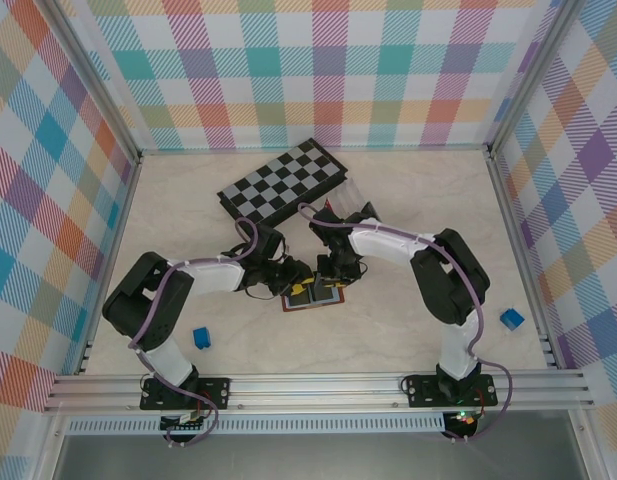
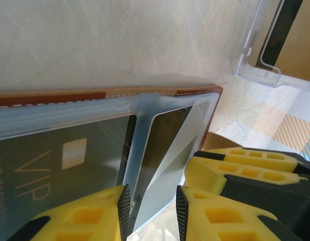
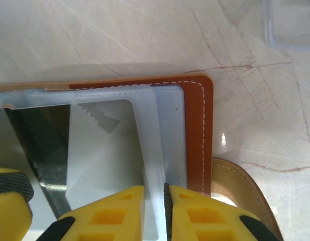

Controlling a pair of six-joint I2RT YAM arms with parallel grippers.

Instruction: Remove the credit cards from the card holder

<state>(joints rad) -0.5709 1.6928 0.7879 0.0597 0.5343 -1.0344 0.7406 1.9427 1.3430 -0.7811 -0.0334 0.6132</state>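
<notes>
Well, the holder (image 3: pixel 196 130) lies open, flat under both pincers. The right pincer (image 3: pixel 155 193) is part open astride its pale lining (image 3: pixel 171 130) edge, not yet pinching it. The left pincer (image 2: pixel 152 201) stands part open astride a pocket (image 2: pixel 138 150), a dark card (image 2: pixel 165 143) just ahead of its tips. Cards sit pocketed; next, I reckon, it must nip the card alone and slide outward.
</notes>
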